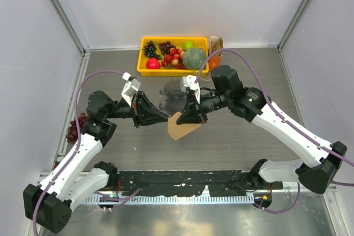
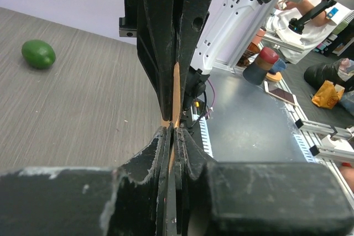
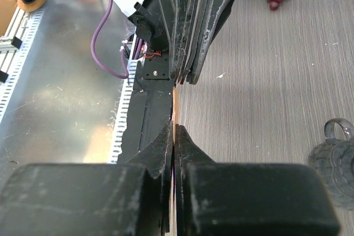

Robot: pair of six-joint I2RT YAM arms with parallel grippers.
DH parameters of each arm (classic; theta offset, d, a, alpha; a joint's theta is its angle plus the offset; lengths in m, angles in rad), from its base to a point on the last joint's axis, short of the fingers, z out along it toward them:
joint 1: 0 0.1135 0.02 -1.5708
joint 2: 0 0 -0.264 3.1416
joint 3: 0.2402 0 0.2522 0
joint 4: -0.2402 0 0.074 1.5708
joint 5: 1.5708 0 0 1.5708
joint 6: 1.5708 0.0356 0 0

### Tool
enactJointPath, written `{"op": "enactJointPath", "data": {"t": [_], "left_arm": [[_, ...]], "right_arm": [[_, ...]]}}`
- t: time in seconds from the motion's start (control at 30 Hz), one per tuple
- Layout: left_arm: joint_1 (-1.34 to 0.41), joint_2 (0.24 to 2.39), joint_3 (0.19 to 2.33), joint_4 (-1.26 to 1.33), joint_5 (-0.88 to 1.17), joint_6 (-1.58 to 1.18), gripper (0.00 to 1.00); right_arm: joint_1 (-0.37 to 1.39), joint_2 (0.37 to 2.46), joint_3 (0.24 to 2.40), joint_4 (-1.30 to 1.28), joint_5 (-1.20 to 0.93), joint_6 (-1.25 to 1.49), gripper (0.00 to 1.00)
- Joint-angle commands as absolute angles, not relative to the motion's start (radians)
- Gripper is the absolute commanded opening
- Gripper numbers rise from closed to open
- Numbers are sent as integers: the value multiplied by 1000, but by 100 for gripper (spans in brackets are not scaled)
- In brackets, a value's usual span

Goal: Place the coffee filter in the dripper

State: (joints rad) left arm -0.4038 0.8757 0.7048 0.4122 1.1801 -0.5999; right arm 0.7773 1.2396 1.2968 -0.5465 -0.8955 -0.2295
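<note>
The coffee filter, a flat tan paper fan, hangs above the table between both arms. My left gripper pinches its left edge. In the left wrist view the paper is a thin tan strip running into the closed left gripper. My right gripper is shut on the filter's upper right part. The right wrist view shows the paper's edge between the closed right gripper. The dripper, clear smoky-grey and ribbed, stands on the table just behind the grippers and also shows as the dripper at the right.
A yellow tray of fruit with a green melon sits at the back. A bundle of brown papers with an orange box stands beside it. Dark grapes lie at the left. A green fruit lies on the table.
</note>
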Motion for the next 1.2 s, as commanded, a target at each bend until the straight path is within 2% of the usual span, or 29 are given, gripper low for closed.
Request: {"op": "enactJointPath", "data": {"t": [0.0, 0.1, 0.27, 1.17], "left_arm": [[-414, 884, 726, 460, 1200, -612, 13], [-414, 888, 727, 459, 1200, -609, 10], [-416, 888, 727, 459, 1204, -611, 0], [-465, 939, 715, 451, 1178, -603, 0]], "right_arm": [[788, 1226, 1310, -534, -899, -247, 5], [788, 1226, 1312, -537, -899, -252, 5], [792, 1227, 1315, -537, -894, -255, 5], [808, 1279, 1359, -528, -853, -229, 5]]}}
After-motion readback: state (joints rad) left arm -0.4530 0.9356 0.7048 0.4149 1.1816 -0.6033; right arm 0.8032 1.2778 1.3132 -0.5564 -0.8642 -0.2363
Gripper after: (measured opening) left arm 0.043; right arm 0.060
